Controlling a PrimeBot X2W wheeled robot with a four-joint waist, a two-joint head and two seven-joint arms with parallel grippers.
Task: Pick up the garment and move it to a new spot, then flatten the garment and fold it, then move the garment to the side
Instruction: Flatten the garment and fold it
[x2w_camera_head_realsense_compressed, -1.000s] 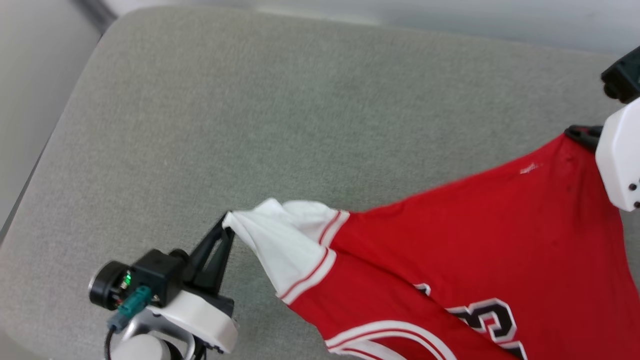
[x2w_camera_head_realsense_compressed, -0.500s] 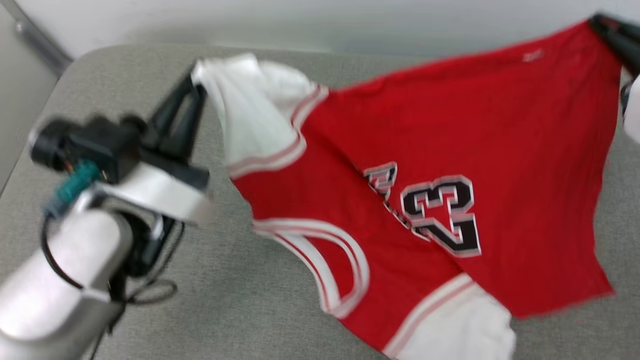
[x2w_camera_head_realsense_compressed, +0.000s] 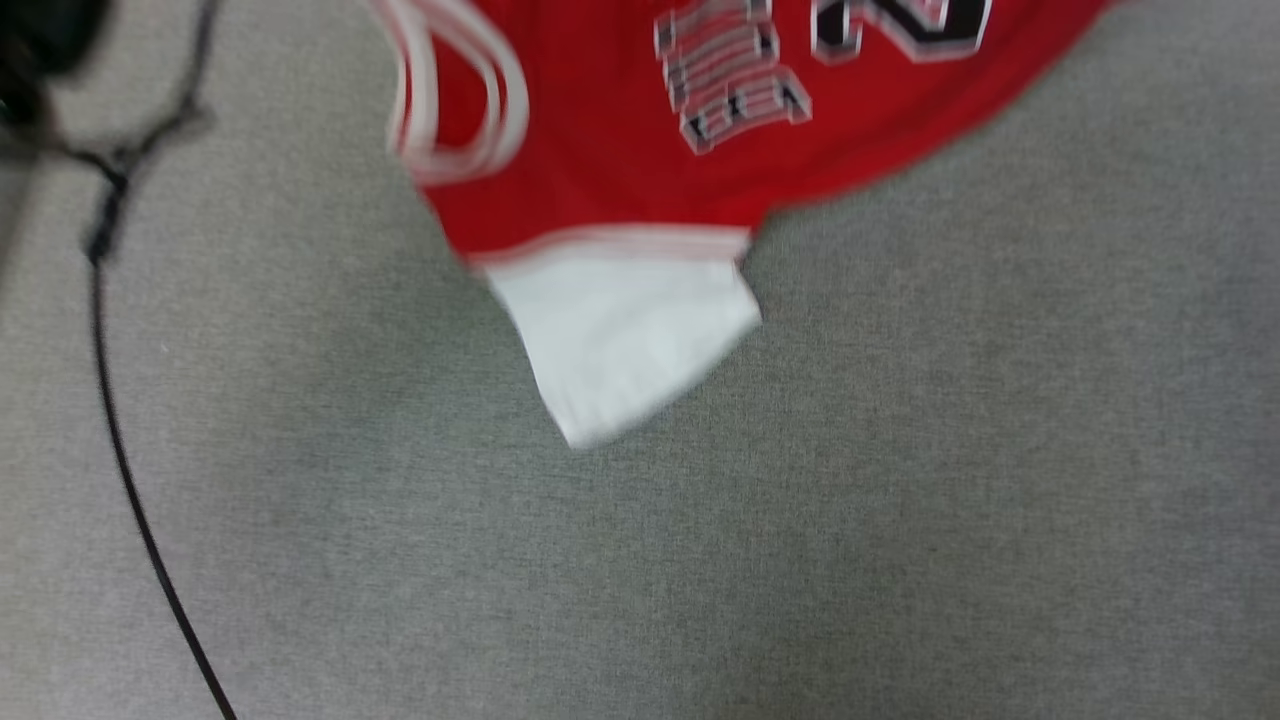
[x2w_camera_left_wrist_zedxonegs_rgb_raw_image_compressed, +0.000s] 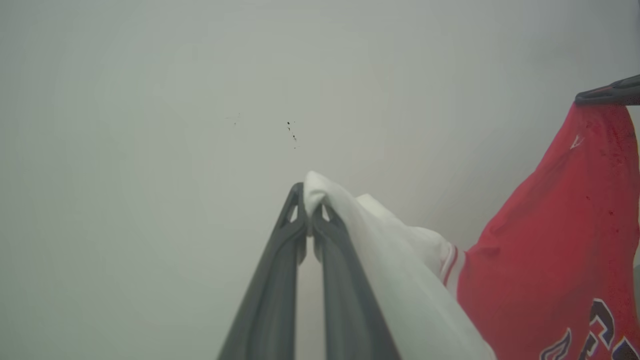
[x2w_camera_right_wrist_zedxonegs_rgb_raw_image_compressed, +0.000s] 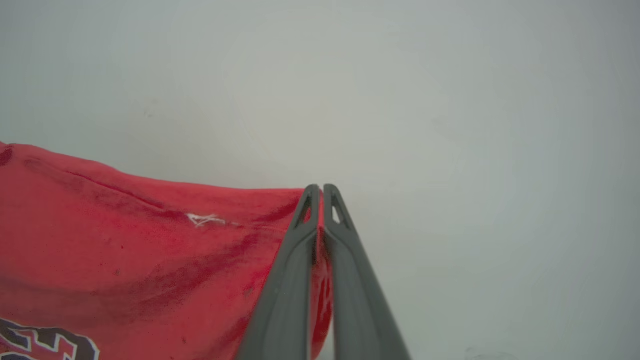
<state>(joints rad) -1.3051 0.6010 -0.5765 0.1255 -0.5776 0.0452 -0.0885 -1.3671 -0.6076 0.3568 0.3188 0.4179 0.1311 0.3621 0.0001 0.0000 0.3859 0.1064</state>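
My left gripper (x2w_camera_left_wrist_zedxonegs_rgb_raw_image_compressed: 310, 212) has both long dark fingers pressed together at the tips, pinching the white sleeve (x2w_camera_left_wrist_zedxonegs_rgb_raw_image_compressed: 390, 260) of the garment (x2w_camera_left_wrist_zedxonegs_rgb_raw_image_compressed: 550, 260). My right gripper (x2w_camera_right_wrist_zedxonegs_rgb_raw_image_compressed: 320, 200) is clamped just as tight, tips meeting on red cloth. In the left wrist view, the right fingers (x2w_camera_left_wrist_zedxonegs_rgb_raw_image_compressed: 607, 92) reach in nearly level.

The head camera looks steeply down, blurred, at the grey fabric surface (x2w_camera_head_realsense_compressed: 800, 550), with the red T-shirt (x2w_camera_head_realsense_compressed: 620, 150) at its top edge. Each wrist camera looks along its own tool, the left tool (x2w_camera_left_wrist_zedxonegs_rgb_raw_image_compressed: 310, 207) and the right tool (x2w_camera_right_wrist_zedxonegs_rgb_raw_image_compressed: 321, 200), close to the cloth and facing a pale wall (x2w_camera_left_wrist_zedxonegs_rgb_raw_image_compressed: 150, 100). All three views share the red T-shirt.
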